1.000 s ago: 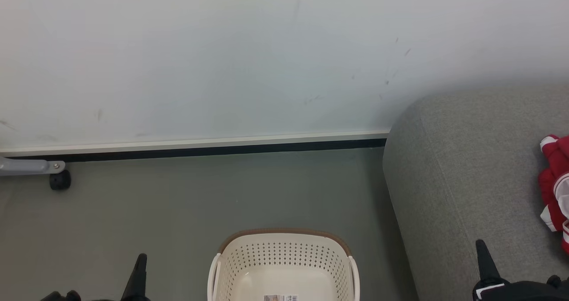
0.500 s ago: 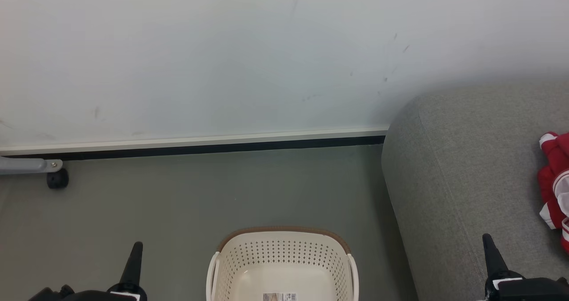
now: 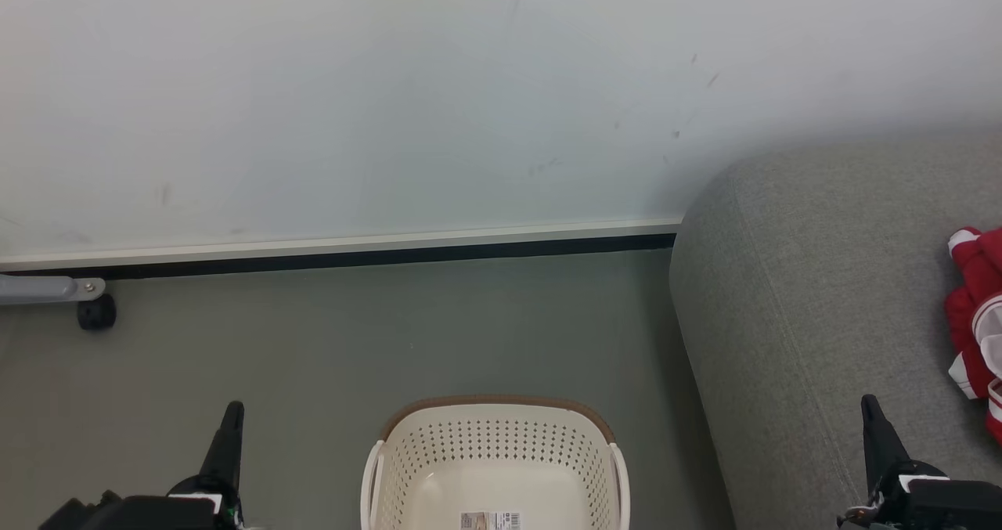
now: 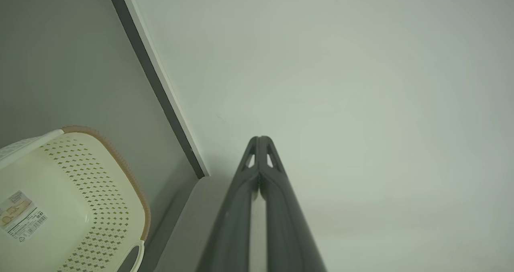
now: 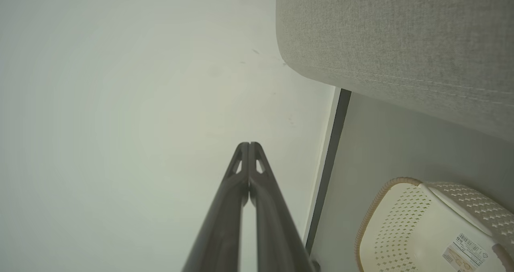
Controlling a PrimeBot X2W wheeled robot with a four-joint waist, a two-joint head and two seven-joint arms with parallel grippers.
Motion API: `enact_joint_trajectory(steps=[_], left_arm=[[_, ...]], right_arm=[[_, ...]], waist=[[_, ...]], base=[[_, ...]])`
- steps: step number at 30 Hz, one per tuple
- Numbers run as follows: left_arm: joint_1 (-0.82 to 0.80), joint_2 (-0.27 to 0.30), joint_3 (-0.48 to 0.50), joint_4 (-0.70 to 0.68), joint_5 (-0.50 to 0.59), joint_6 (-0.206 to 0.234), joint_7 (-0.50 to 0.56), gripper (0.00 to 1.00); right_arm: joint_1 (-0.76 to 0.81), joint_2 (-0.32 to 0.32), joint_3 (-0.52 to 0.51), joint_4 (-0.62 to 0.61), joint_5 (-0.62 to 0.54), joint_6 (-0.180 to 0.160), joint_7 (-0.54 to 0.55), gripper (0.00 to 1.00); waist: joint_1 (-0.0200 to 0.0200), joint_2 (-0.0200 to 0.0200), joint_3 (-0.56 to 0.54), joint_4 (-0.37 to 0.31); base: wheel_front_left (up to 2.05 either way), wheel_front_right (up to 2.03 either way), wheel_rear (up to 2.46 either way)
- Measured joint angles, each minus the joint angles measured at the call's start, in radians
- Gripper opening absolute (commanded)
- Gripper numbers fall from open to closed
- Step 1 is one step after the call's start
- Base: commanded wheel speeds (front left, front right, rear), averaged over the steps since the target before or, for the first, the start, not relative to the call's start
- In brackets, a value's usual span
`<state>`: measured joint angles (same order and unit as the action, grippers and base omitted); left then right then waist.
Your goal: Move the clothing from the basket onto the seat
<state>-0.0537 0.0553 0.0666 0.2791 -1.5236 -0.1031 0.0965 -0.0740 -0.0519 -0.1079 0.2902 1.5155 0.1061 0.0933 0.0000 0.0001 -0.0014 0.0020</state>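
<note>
clothing [image 3: 969, 322] cut off on seat [image 3: 798, 295] | basket [image 3: 493, 436] cropped | left tool [image 4: 260, 138], right tool [image 5: 249, 143] together

**Grey floor and grey seat, and what rested on them**

The grey-green floor [image 3: 329, 342] ran back to a dark skirting strip [image 3: 391, 257] below a pale wall. Near the front stood the cream perforated basket [image 3: 493, 444] with its brown rim, upright, a printed label [image 3: 491, 520] flat on its bottom. Well to the left, by the skirting, a small black caster [image 3: 96, 311] under a grey metal leg [image 3: 43, 288] touched the floor. To the right, apart from the basket, the big grey woven seat [image 3: 806, 295] stood on the same floor. On the seat's top, at the right edge of the head view, lay the red clothing [image 3: 961, 322] with white cuffs and stripes, bunched up
</note>
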Motion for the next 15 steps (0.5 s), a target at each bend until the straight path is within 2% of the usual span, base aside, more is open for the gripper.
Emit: enact_joint_trajectory(steps=[6,15], left_arm=[[-0.020,-0.010,0.023,0.011,-0.063,-0.013,0.017,0.00],[-0.025,-0.012,0.024,0.012,-0.077,-0.013,0.017,0.00]], right_arm=[[-0.008,0.006,-0.024,0.008,0.078,0.013,0.017,0.00],[-0.018,0.007,-0.025,0.009,0.080,0.014,0.020,0.00]], waist=[[0.0000,0.0000,0.003,-0.002],[0.0000,-0.0001,0.003,-0.002]], base=[[0.00,0.00,0.00],[0.00,0.00,0.00]])
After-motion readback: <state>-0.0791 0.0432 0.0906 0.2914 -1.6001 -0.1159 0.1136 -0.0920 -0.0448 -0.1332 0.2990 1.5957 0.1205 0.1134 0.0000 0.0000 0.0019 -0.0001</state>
